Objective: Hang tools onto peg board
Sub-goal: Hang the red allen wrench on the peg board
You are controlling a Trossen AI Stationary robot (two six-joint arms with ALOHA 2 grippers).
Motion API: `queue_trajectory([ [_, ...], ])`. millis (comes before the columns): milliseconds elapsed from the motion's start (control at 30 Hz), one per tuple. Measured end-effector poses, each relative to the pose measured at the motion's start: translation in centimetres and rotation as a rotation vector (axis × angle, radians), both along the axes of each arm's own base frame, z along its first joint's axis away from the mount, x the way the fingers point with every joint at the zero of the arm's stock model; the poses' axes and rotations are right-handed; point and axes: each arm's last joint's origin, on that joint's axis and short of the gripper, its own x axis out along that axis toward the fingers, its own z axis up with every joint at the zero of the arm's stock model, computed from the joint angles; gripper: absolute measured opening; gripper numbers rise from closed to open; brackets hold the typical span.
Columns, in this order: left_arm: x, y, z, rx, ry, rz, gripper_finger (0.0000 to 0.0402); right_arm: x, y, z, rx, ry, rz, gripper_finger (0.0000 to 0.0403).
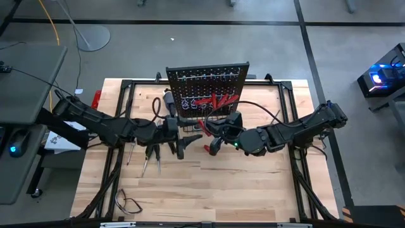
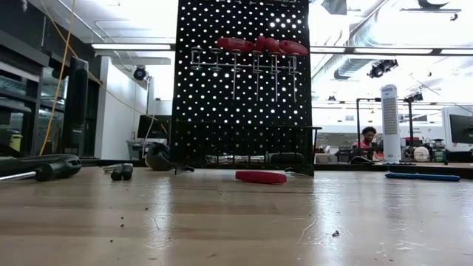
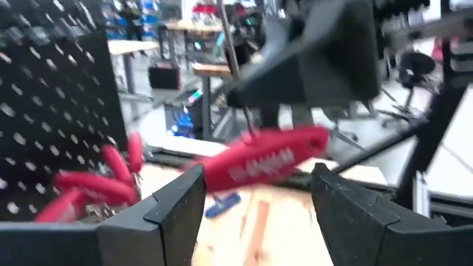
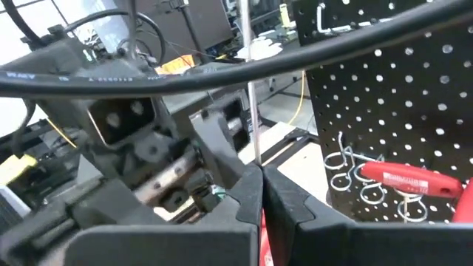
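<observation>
Red-handled screwdriver [image 3: 266,162] held aloft by the clamped right gripper [image 1: 214,147] (left gripper [image 1: 181,147] spread, facing it).

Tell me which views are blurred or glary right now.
Left wrist view: motion-smeared, the red screwdriver and peg board soft. Low view: bright ceiling lights behind the peg board leave it silhouetted. High view: sharp and evenly lit.
</observation>
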Motion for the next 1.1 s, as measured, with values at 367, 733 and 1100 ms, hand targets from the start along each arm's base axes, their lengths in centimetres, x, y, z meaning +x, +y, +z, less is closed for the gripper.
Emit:
queue_trajectory([
  [367, -0.8, 0.3, 0.5, -0.024, 0.003, 0.013, 0.0226, 0.2, 0.2, 0.4, 0.021, -0.035, 0.071, 0.0],
  [733, -0.8, 0.1, 0.3, -0.042, 0.016, -0.053, 0.0226, 0.2, 0.3, 0.7, 0.02, -0.059, 0.119, 0.0],
  [1100, -0.4, 0.3, 0.8, -0.167, -0.04, -0.24, 0.0226, 0.3, 0.5, 1.2, -0.02, -0.081, 0.177, 0.0],
])
